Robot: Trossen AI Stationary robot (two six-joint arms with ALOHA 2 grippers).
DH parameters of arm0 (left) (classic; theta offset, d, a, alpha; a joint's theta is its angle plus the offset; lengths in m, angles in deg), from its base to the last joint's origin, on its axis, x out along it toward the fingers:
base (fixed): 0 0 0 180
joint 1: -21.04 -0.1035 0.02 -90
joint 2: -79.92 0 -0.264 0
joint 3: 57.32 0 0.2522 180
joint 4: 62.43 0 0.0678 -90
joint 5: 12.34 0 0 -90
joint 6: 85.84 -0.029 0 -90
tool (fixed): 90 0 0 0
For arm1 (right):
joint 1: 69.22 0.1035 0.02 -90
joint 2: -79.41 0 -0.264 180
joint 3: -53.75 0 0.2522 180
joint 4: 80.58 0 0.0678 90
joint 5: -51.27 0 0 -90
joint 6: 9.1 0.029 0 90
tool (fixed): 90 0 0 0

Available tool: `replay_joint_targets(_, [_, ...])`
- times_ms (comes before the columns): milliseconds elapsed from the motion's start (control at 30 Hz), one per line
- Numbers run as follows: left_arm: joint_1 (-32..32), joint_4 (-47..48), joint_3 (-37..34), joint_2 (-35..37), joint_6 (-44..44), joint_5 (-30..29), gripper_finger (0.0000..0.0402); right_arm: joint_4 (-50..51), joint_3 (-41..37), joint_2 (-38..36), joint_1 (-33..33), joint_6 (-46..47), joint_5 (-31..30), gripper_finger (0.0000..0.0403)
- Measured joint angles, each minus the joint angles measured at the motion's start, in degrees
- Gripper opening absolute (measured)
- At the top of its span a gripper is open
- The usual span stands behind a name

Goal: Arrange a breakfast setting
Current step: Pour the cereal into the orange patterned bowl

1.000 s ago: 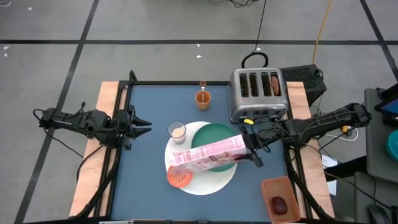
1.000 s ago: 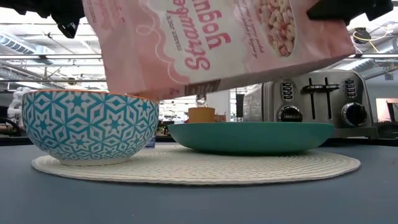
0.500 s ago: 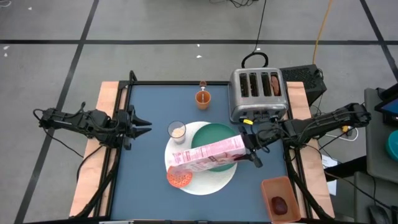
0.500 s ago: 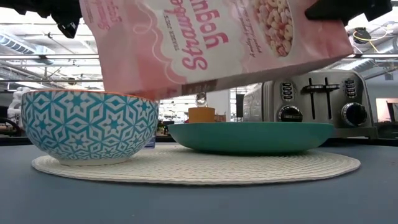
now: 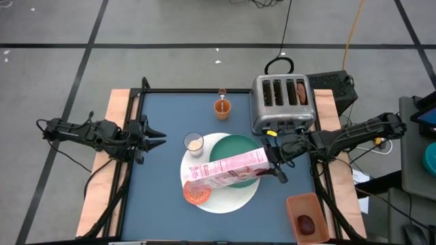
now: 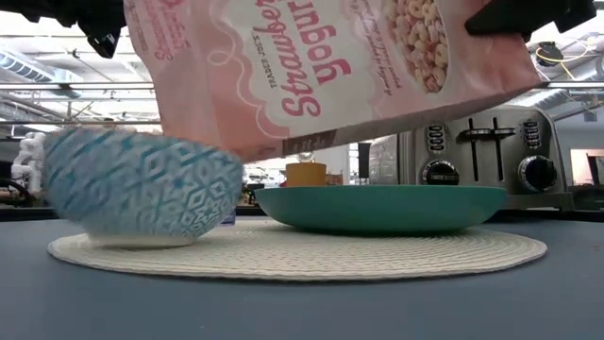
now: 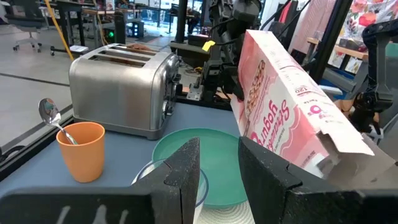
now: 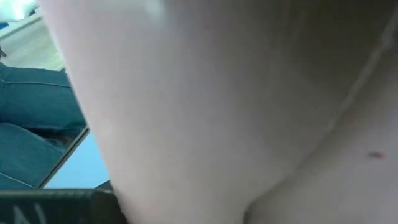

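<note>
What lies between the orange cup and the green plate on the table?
In the high view, only bare blue table lies between the orange cup and the green plate; the milk glass stands off to the side.

One camera hangs overhead, looking straight down on the whole table (image 5: 163, 129) and both arms. Another sits at tabletop height, close to the round white mat (image 6: 302, 253), facing level toward the toaster (image 6: 486, 156) and the room behind. The left wrist camera looks across the table at the same toaster and the pink cereal box (image 7: 286, 124). The right wrist camera is pressed against that box, which fills its picture.
</note>
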Motion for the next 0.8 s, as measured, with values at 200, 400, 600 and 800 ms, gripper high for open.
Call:
replay_joint_targets(200, [0.01,0.00,0.00,0.00,0.02,0.00,0.0115,-2.37,0.00,0.02,0.00,-0.62,0.07,0.0217])
replay_joint_targets(400, [0.01,0.00,0.00,0.00,0.02,0.00,0.0115,-2.27,0.00,0.02,0.00,-0.66,0.07,0.0217])
replay_joint_targets(600, [0.02,0.00,0.00,0.00,0.02,0.00,0.0115,-1.89,0.50,0.02,0.00,-0.72,0.07,0.0217])
replay_joint_targets(800, [0.00,0.00,0.00,0.00,0.02,0.00,0.0115,2.08,4.43,-0.07,0.00,-1.23,0.09,0.0217])
